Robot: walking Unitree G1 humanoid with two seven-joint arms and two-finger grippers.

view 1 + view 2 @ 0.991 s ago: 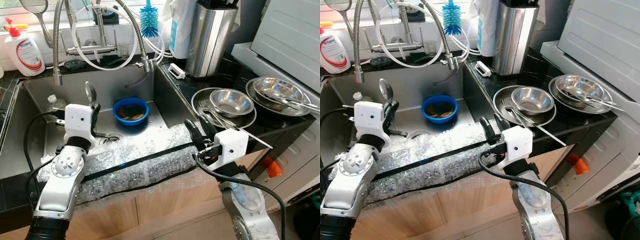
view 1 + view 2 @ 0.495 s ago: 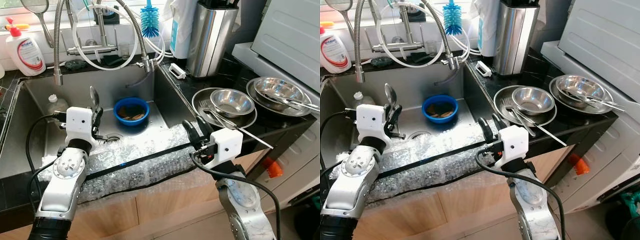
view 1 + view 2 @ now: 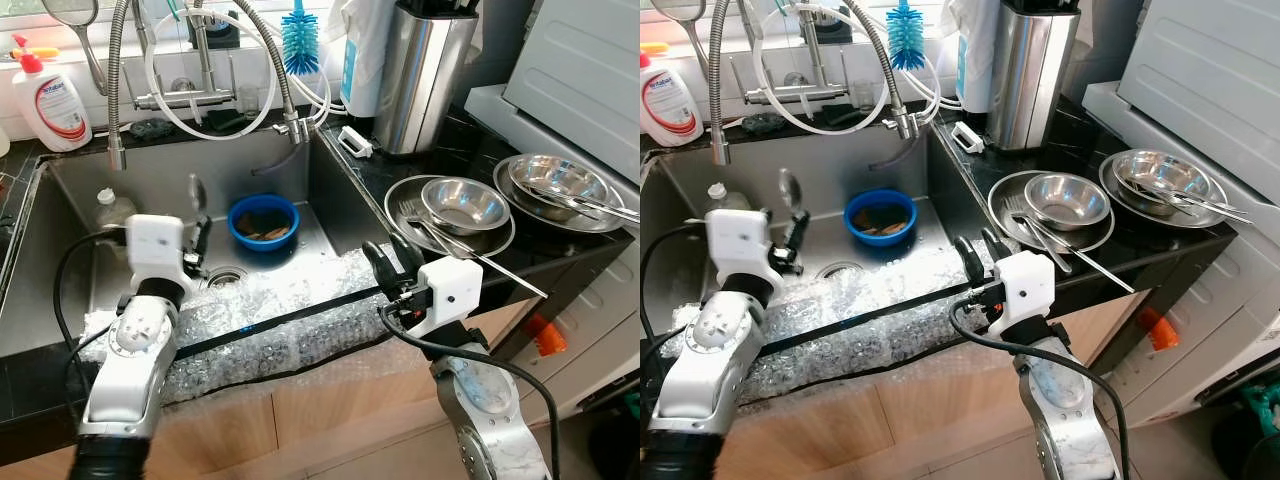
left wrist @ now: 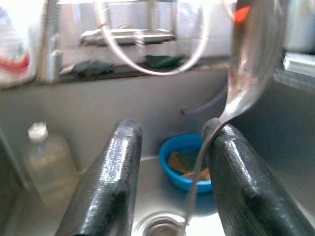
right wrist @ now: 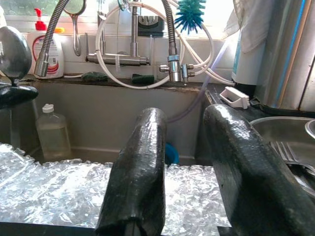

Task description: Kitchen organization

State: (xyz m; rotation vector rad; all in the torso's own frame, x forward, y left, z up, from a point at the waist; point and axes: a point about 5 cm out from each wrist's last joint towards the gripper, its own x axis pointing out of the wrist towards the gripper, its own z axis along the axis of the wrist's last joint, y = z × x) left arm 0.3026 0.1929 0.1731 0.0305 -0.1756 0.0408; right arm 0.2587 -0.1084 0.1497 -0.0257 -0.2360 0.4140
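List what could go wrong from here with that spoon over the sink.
1. The spoon leans on one finger of the open left tool, unclamped; it could slip into the sink, toward the drain.
2. It could instead land in the blue bowl, which holds sponges and scouring pads.
3. The right tool hovers by the fork on the steel plate; a swing could knock it.

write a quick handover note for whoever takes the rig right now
Left gripper: fingers apart, a spoon resting against one finger, over the sink.
Right gripper: open, holding nothing, at the sink's front edge over the bubble wrap.
Blue bowl sits in the sink; steel bowls and a fork on the counter.
Left: place the spoon, sort the rest.
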